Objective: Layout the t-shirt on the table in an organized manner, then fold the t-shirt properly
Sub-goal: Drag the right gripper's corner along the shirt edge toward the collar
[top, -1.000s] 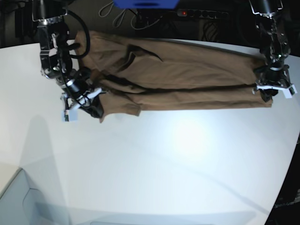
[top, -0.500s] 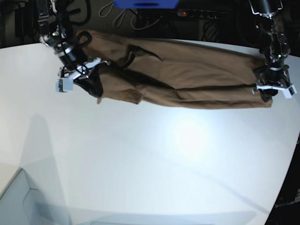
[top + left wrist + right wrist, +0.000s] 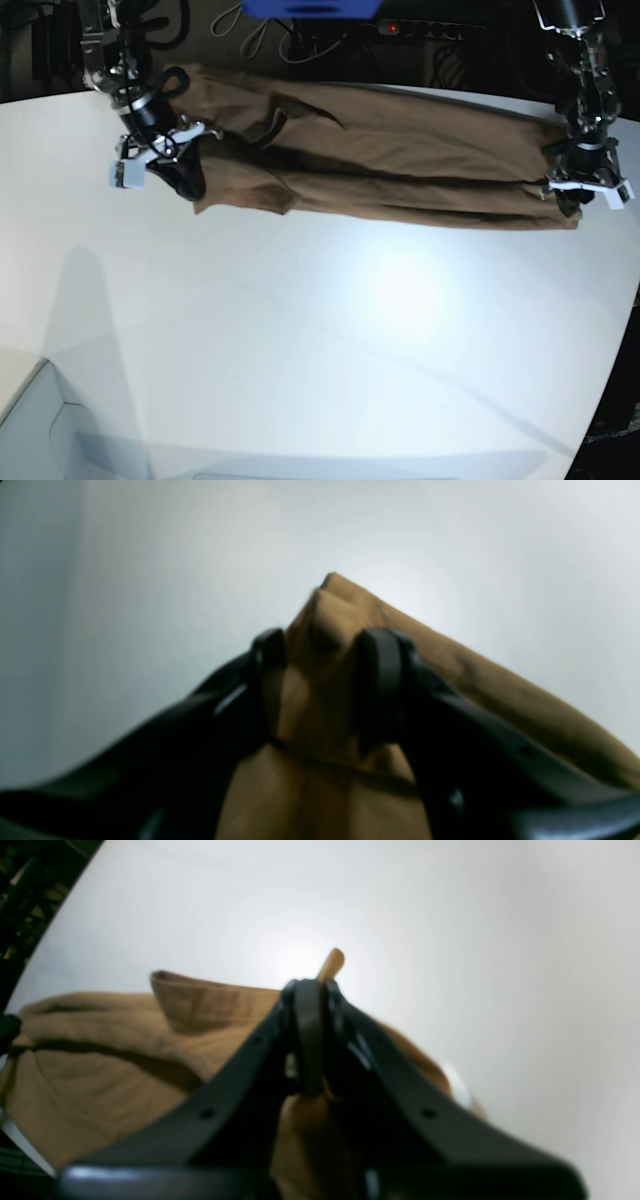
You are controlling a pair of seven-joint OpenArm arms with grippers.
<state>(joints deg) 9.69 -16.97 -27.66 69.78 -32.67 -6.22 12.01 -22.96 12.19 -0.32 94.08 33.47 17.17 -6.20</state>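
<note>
The brown t-shirt (image 3: 400, 150) is bunched into a long band, stretched across the far part of the white table (image 3: 350, 340) between my two grippers. My right gripper (image 3: 165, 160), on the base view's left, is shut on one end of the shirt. In the right wrist view its jaws (image 3: 310, 990) pinch a fold of the shirt (image 3: 100, 1060). My left gripper (image 3: 580, 190), on the base view's right, is part open at the other end. In the left wrist view the gripper's fingers stand either side of a bunched corner of the shirt (image 3: 500, 695).
A blue object (image 3: 310, 8), loose cables (image 3: 260, 35) and a power strip (image 3: 430, 28) lie behind the table's far edge. The table's curved edge (image 3: 625, 330) runs down the right side. A pale box corner (image 3: 40, 430) sits at the lower left.
My right gripper has moved toward the far left with its end of the shirt, pulling the band straighter and further back. My left gripper has stayed in place.
</note>
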